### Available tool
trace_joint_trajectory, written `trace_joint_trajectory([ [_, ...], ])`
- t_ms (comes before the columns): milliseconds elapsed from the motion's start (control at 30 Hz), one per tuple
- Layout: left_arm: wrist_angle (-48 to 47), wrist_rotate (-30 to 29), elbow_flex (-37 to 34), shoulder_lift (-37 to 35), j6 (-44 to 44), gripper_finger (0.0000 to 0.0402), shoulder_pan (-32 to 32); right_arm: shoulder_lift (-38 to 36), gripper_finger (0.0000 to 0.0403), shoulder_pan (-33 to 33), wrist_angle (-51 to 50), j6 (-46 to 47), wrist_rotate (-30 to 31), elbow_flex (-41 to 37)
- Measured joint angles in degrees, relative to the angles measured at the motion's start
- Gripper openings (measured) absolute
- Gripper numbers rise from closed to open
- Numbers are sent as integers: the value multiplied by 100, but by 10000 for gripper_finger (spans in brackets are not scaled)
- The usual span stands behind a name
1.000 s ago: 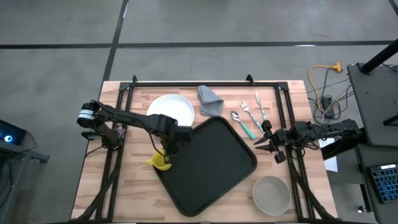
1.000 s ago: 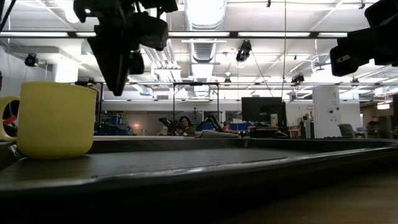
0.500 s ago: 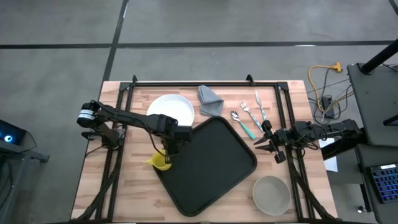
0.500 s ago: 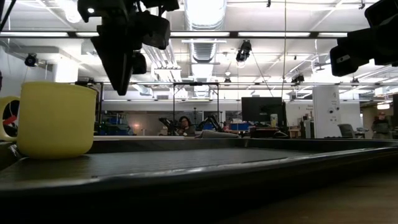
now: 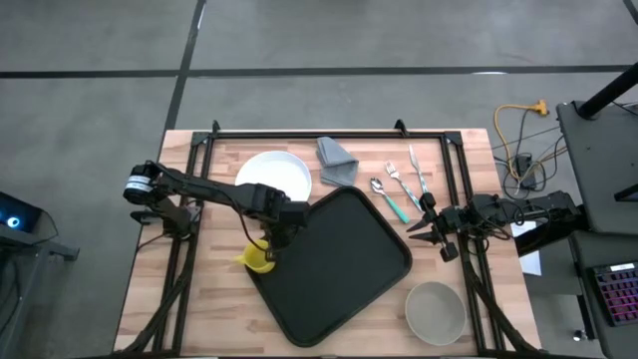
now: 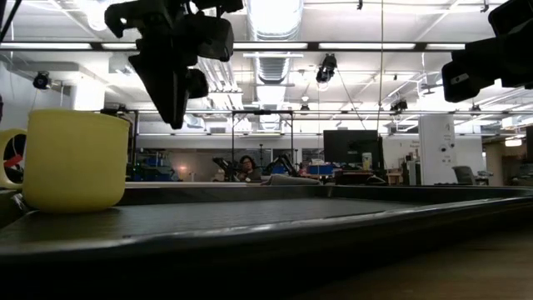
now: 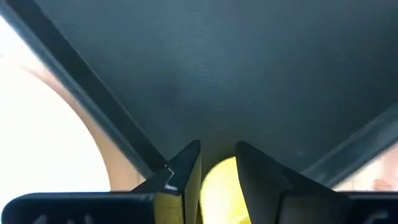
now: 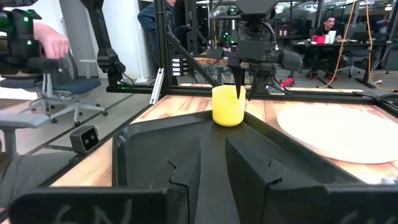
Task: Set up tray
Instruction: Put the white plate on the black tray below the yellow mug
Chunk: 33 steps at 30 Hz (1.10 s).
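The black tray (image 5: 339, 261) lies turned at an angle on the wooden table. A yellow cup (image 5: 257, 260) stands upright on its base in the tray's left corner (image 6: 75, 158). My left gripper (image 5: 272, 241) hangs above the cup and beside it, clear of the rim (image 6: 175, 117). Its fingers are open by a narrow gap, and the left wrist view shows the cup (image 7: 217, 180) through that gap. My right gripper (image 5: 412, 232) waits by the tray's right edge, pointing at the tray (image 8: 186, 143), fingers slightly apart.
A white plate (image 5: 275, 176) lies past the tray's far left side. A folded grey napkin (image 5: 337, 160) and cutlery (image 5: 399, 185) sit toward the far edge. A grey bowl (image 5: 436, 311) stands at the near right. A black frame (image 5: 329, 133) borders the table. A person's hand (image 8: 53, 40) shows beyond.
My left gripper has drifted a little toward the table's right while staying raised above the yellow cup. The cup and the tray have kept their places.
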Motion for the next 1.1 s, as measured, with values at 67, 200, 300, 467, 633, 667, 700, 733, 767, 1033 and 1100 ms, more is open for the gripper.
trace_joint_trajectory([
  [67, 1, -141, -34, 2, 56, 87, 2, 0, 68, -2, -1, 0, 0, 1],
  [200, 4, -468, -70, 2, 207, 87, 37, 0, 68, -2, -1, 0, 0, 1],
  [300, 6, -867, -81, 2, 69, 86, 76, 0, 68, -2, -2, -2, -2, 0],
  [467, 74, -1024, -183, 2, -37, 86, 193, 0, 68, -1, -1, 0, -2, 1],
  [633, 159, -1025, -447, 4, -65, 86, 423, 1, 68, -2, 0, 0, -1, 1],
  [667, 181, -1027, -519, 4, -70, 86, 471, 0, 68, -1, 0, -1, -1, 2],
  [700, 207, -1028, -586, 5, -73, 86, 519, 1, 68, -1, -1, -2, 0, 0],
  [733, 214, -1028, -646, 9, -73, 86, 568, 1, 68, -2, -1, -1, -2, 2],
  [767, 216, -1028, -701, 9, -76, 86, 618, 0, 68, -2, -2, 0, -2, 0],
  [1033, 305, -1028, -1050, 9, -116, 86, 849, 0, 68, -1, -1, -2, -2, 1],
  [1100, 367, -1028, -1106, 9, -116, 86, 881, 0, 68, -1, -1, -2, 0, 2],
])
